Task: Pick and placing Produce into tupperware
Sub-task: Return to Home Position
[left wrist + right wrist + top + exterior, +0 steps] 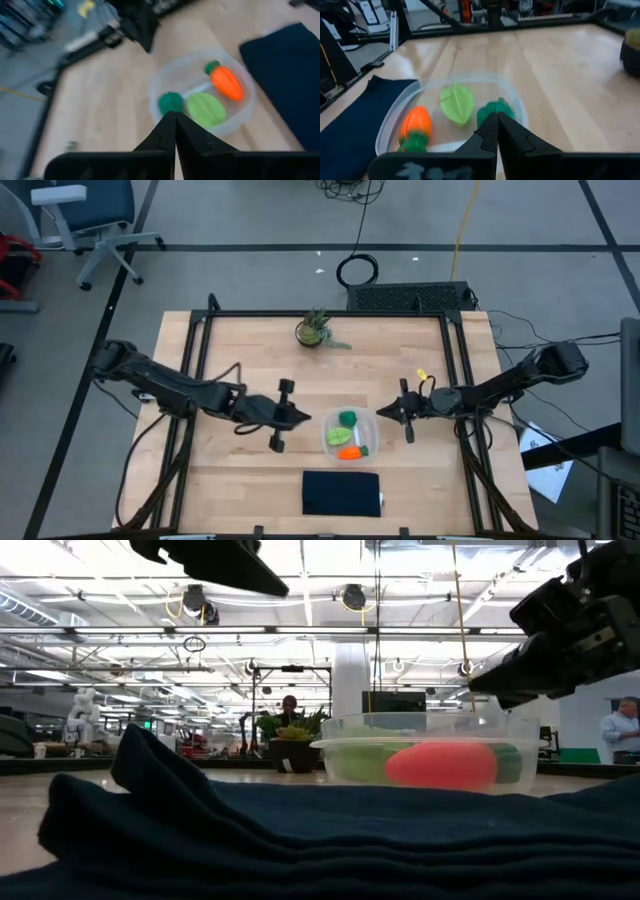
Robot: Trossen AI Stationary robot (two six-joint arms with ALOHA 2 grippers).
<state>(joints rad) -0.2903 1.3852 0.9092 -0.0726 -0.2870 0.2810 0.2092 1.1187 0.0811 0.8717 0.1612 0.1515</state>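
The clear tupperware [349, 434] stands on the wooden table, near its front middle. All three produce pieces lie inside it. They are a dark green lump [171, 102], a flat lime-green leaf [206, 109] and an orange carrot [226, 82] with a green tip. My left gripper [306, 418] hovers shut just left of the container and above it. My right gripper [381, 412] is shut too and hangs just right of the container. Its fingertips [496, 120] point at the dark green lump [492, 111]. Neither gripper holds anything.
A folded dark navy cloth lies just in front of the tupperware and fills the foreground of the low view. A small potted plant [315, 328] stands at the far edge. Bare wood lies to the left and right of the container.
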